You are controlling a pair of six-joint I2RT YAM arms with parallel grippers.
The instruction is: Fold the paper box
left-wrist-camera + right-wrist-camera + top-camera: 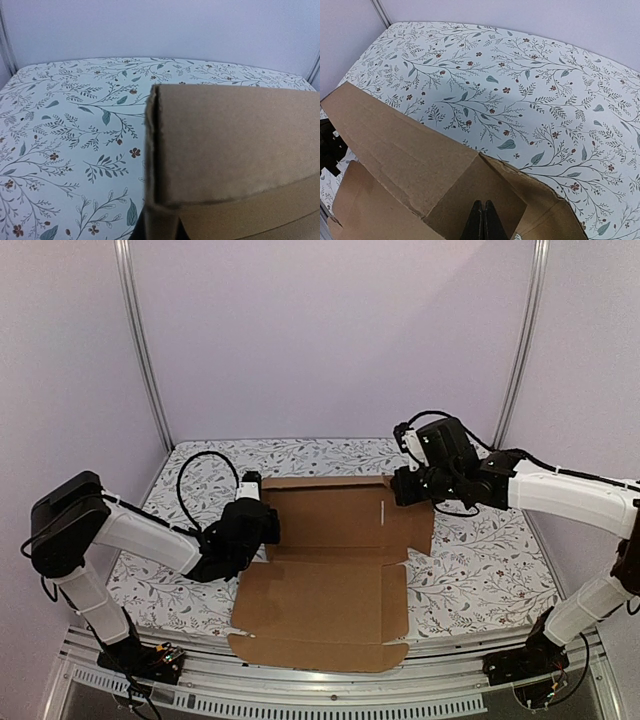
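The paper box (320, 590) is a brown die-cut cardboard sheet lying mid-table, its near panels flat and its far panel (330, 515) partly raised. My left gripper (262, 525) is at the sheet's left edge. In the left wrist view the box (230, 150) fills the right side, and my left gripper (159, 232) has a dark finger on each side of a folded flap edge. My right gripper (400, 488) is at the far right corner. In the right wrist view my right gripper (482, 220) is shut, its tips against a side flap of the box (395, 145).
The table (480, 570) has a floral cloth. Aluminium posts (145, 350) stand at the back corners between lilac walls. A metal rail (330, 690) runs along the near edge by the arm bases. The left arm's black cable (190, 480) loops over the cloth.
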